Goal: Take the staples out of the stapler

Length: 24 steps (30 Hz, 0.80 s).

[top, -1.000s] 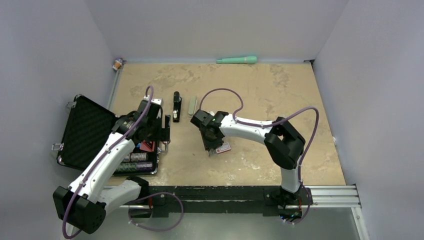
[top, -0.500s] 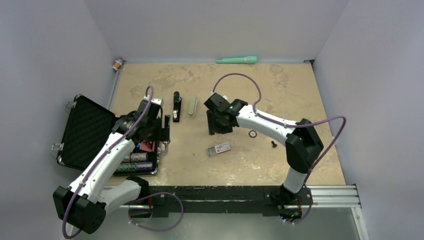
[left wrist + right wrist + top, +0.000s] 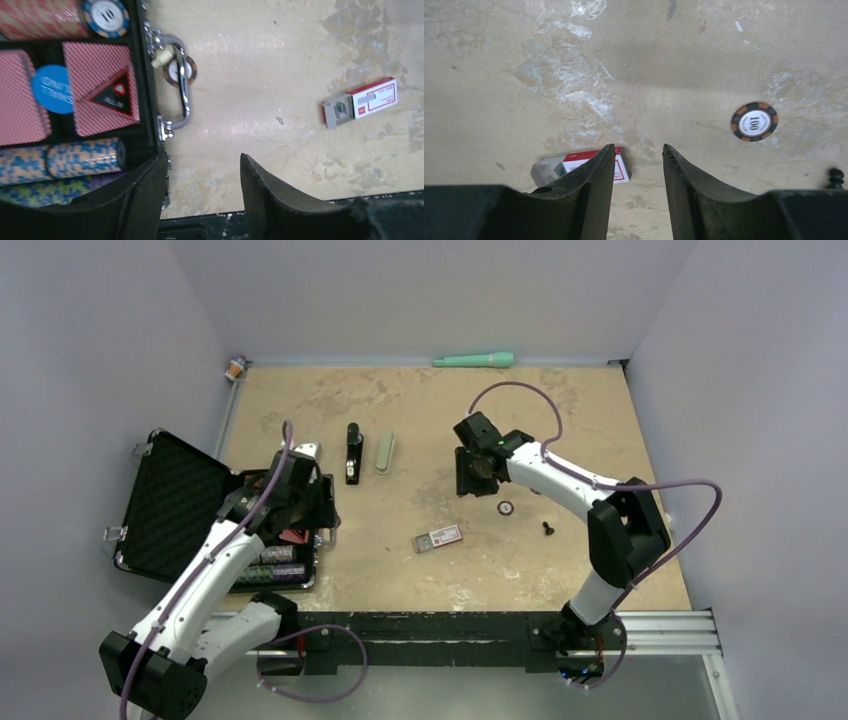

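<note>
You have stapler (image 3: pixel 353 452) left of centre on table (image 3: pixel 560 420); oblong piece (image 3: pixel 385 453) just right of it, apart. Small box (image 3: pixel 438 538) nearer you, mid-table. Chip (image 3: pixel 506 508) right of box, small peg (image 3: pixel 547 529) right again. Open case (image 3: pixel 170 502) at left edge. Stick (image 3: pixel 474 360) along far edge.

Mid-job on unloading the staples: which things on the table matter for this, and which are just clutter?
For the job:
- stapler; its staples cannot be made out from here
- red-labelled clear box

Just lying about:
- sage-green piece, beside the stapler
- poker chip
- small black piece
- teal stick
- open poker case
</note>
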### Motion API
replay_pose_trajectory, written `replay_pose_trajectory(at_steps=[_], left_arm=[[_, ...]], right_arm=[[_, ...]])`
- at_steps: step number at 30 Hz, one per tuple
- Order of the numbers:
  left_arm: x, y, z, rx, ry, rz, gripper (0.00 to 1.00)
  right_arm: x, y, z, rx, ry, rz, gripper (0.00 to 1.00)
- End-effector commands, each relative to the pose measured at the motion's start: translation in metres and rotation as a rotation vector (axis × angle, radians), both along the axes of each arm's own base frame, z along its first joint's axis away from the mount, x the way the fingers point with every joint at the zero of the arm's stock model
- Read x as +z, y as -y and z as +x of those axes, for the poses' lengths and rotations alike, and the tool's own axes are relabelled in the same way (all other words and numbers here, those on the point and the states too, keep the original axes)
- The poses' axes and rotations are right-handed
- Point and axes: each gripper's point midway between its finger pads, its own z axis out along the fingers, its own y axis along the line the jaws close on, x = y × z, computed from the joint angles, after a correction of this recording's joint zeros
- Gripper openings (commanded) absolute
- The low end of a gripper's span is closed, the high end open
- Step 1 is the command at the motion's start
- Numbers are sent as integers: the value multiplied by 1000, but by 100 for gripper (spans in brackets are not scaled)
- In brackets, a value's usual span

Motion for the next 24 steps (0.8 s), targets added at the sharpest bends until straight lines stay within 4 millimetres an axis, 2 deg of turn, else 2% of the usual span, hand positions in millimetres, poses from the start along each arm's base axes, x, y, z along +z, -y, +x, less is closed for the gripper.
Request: replay_pose_trajectory(at_steps=[1,6,12,16,24], left_arm=[[-23,35,-13,15,-79,-191,57],[-51,64,-21,-1,-161,-230,51],[-80,88,-23,-12,-237,-205,40],[-87,103,-21,-23,-257,-236,39],[-102,122,-11,-59,-312,-245,33]], right_arm=[[4,10,14,26,54,-12,43],[-14,17,12,27,24,-46,38],[-36,22,1,25,-7,-52,35],[-46,23,-6,28,-27,-47,34],[-52,25,-15,45,-48,-40,29]])
